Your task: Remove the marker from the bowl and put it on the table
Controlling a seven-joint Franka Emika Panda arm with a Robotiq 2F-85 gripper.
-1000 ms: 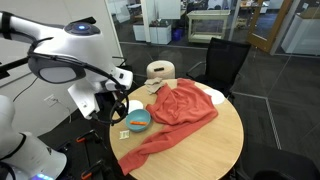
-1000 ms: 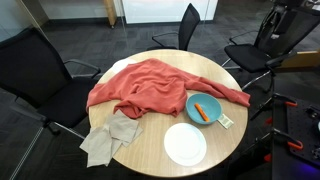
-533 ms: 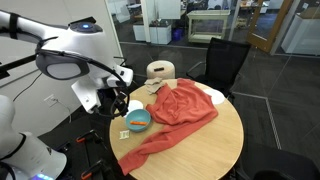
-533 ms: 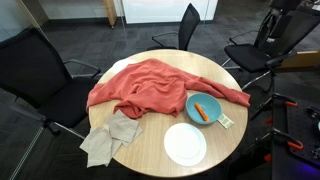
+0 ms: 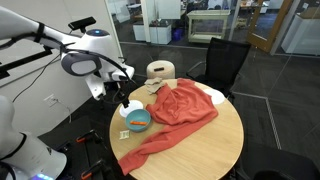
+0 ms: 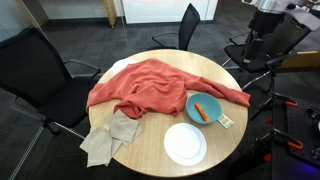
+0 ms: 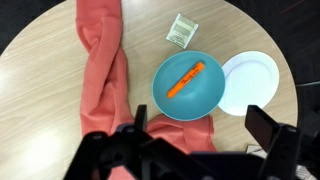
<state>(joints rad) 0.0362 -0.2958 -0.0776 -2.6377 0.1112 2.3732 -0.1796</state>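
Observation:
The orange marker (image 7: 186, 79) lies inside the teal-blue bowl (image 7: 187, 87) near the edge of the round wood-topped table (image 7: 40, 80). Both exterior views show the bowl (image 5: 138, 121) (image 6: 205, 107), and both show the marker (image 6: 202, 110) in it. My gripper (image 7: 205, 125) is open and empty. It hangs well above the bowl, its two dark fingers framing the bowl's near rim in the wrist view. In the exterior views the gripper (image 5: 123, 100) (image 6: 252, 45) is above and to the side of the bowl, not touching it.
A red cloth (image 5: 180, 105) (image 6: 150, 85) (image 7: 100, 60) covers much of the table and touches the bowl. A white plate (image 6: 185, 144) (image 7: 250, 82) and a small packet (image 7: 182, 30) lie beside the bowl. A beige stool (image 5: 160, 72), a grey cloth (image 6: 110, 140) and office chairs (image 5: 225, 60) are nearby.
The arm has swung down and towards the table, so the gripper now hangs over the bowl's side. The marker, bowl and cloth have not moved.

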